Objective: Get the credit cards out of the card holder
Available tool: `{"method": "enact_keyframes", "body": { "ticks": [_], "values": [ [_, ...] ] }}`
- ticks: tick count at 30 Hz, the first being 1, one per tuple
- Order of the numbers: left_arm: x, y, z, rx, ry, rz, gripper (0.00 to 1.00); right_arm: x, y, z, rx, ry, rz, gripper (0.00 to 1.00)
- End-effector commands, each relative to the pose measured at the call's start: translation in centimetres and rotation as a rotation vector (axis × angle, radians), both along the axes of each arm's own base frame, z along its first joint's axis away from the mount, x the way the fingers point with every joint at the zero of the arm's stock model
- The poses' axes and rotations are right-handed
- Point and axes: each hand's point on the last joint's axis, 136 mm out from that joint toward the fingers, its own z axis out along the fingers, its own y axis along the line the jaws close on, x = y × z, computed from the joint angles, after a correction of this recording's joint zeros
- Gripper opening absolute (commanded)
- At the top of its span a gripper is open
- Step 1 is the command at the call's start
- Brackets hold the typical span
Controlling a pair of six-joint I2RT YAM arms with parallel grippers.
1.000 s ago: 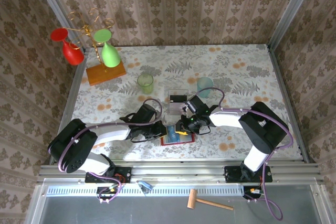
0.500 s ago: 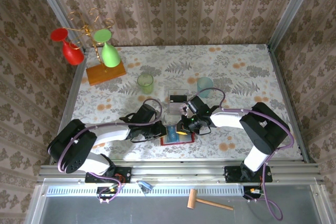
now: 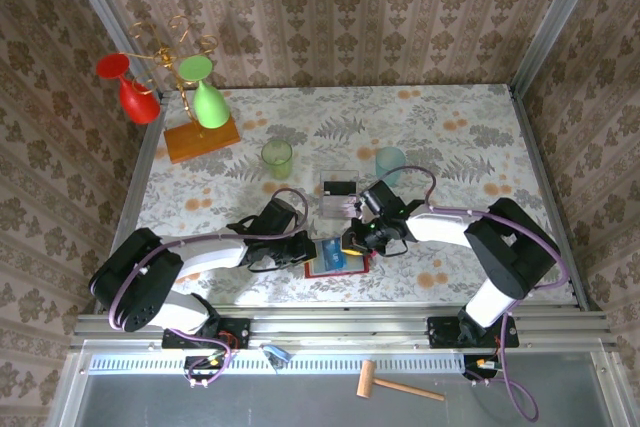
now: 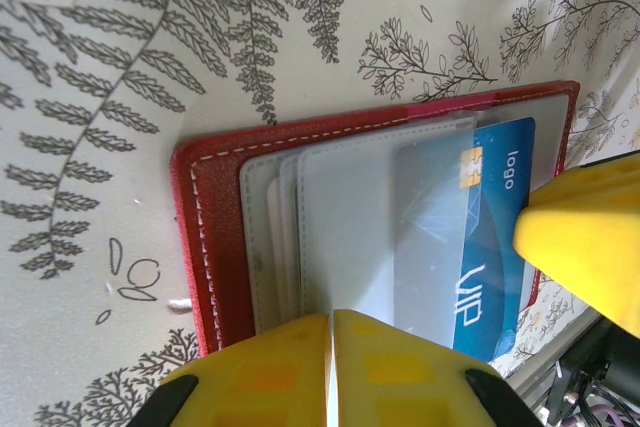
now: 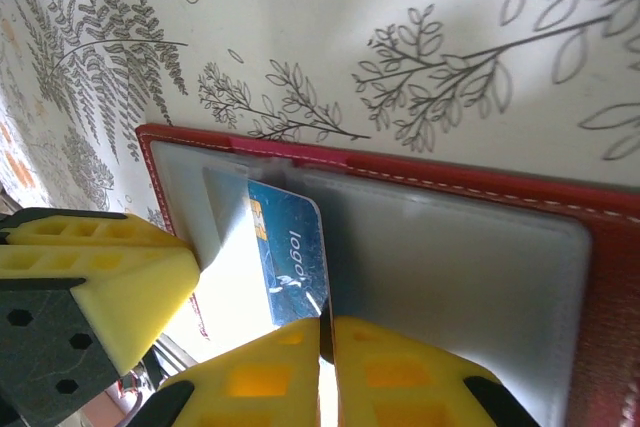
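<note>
getting the blue card [image 4: 490,257] out of the red card holder [image 4: 215,237]
the card holder lies open and flat on the table [image 4: 120,67], between the two arms. the blue card sticks partway out of a clear pocket. the right pincer [image 5: 327,352] looks pressed together on the card's end. the left pincer [image 4: 331,347] is pressed together at the holder's edge, maybe to hold it down. next, i think, comes a slow straight pull, so the holder does not slide.
</note>
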Motion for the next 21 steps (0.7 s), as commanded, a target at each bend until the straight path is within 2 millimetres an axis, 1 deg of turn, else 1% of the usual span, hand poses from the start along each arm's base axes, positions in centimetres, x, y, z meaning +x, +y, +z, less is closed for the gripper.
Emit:
{"method": "enact_keyframes", "body": {
  "ticks": [1, 10, 15, 21],
  "values": [
    [-0.8, 1.6, -1.2, 0.064, 0.024, 0.006, 0.11, -0.5, -1.7, -0.4, -0.061, -0.005, -0.004, 0.09],
    [-0.8, 1.6, -1.1, 0.061, 0.023, 0.007, 0.11, -0.3, -3.4, 0.3, -0.107, -0.035, -0.002, 0.09],
    [-0.7, 1.6, -1.1, 0.061, 0.024, 0.011, 0.12, -0.2, -3.0, 0.8, -0.081, -0.045, 0.001, 0.09],
    [-0.6, 1.5, -1.0, 0.060, 0.020, 0.011, 0.12, -0.2, -2.8, 0.6, -0.065, -0.040, -0.008, 0.09]
  ]
}}
